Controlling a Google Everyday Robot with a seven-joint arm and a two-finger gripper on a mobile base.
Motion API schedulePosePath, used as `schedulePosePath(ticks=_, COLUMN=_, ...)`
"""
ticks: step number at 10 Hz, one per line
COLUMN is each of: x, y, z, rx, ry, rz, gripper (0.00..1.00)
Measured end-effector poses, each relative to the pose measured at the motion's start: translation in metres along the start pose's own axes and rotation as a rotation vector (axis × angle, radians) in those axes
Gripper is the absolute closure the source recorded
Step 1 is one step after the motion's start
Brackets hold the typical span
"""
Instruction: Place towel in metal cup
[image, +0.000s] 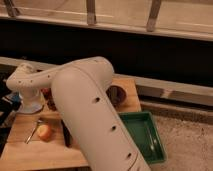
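White arm (85, 115) hogs the whole shot lol. Where's the claw (9, 100) even? — benchbot

Far left, at the desk (30, 150) edge. The elbow's folded high and the forearm angles down to it. Can't tell if it's open or gripping anything. A bluish scrap (16, 97) right against it might be the towel, not sure. I can't spot the metal cup, probably hidden behind the arm, off toward the green tray (145, 137). My take: bunch the towel tight, line up straight over the cup, and push it inside before letting go. — rigfan
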Motion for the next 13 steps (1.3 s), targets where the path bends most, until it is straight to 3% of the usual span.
schedulePosePath(ticks=2, x=0.002, y=0.003, z=0.001, rx=-0.005, ry=0.006, rz=-0.004, gripper=0.35)
schedulePosePath(ticks=4, x=-0.002, y=0.007, z=0.013, rx=-0.056, ry=0.021, rz=-0.008, gripper=0.35)
schedulePosePath(ticks=7, x=-0.011, y=0.035, z=0.042, rx=-0.14, ry=0.048, rz=-0.041, gripper=0.35)
schedulePosePath(ticks=13, x=-0.009, y=0.025, z=0.075, rx=-0.179, ry=0.086, rz=-0.022, gripper=0.35)
